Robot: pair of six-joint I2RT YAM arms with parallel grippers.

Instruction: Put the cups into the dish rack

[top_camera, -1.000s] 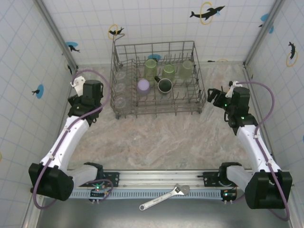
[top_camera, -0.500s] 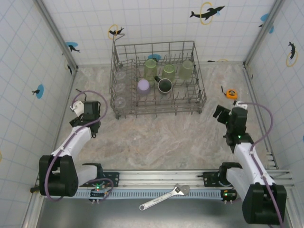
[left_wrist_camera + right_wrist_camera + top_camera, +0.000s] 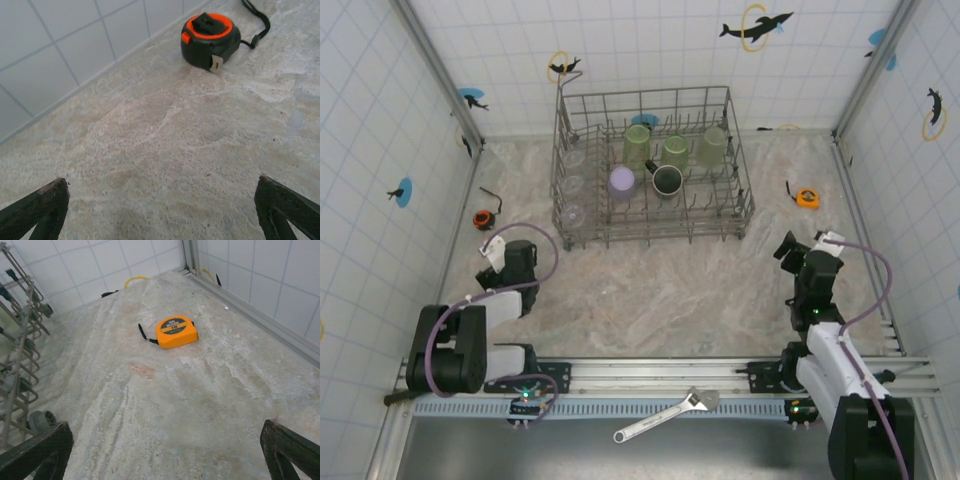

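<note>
**Top external view.** The dish rack (image 3: 650, 238) stands at the far middle of the tabletop (image 3: 660, 295). Every cup seen is inside it:
- the green cups (image 3: 675, 150) along the back row
- the lavender cup (image 3: 622, 182) and the black mug (image 3: 667, 180) side by side at the centre
- the clear cups (image 3: 572, 187) in the left column

The left tool (image 3: 492, 248) and the right tool (image 3: 786, 246) sit low near their bases, well apart from the rack. Loading appears complete, so the step in hand is judged to be parking. The next move likely calls only for a settled rest pose. Broad bare stone lies between the arms and the rack. A wrench (image 3: 665, 415) rests on the near rail, out of reach of any sweep.

**Left wrist view.** The left tool (image 3: 160, 202) has its jaws spread wide with nothing between them, over bare tabletop. A dark tape measure (image 3: 210, 40) lies ahead near the tiled wall (image 3: 45, 55). That wall edge limits any outward swing.

**Right wrist view.** The right tool (image 3: 167, 445) is likewise fully spread and empty. An orange tape measure (image 3: 175, 331) lies ahead in open ground. The rack's wire side (image 3: 20, 340) borders the left, and the wall's metal rail (image 3: 260, 322) closes the right. The clear lane runs straight ahead between them.
</note>
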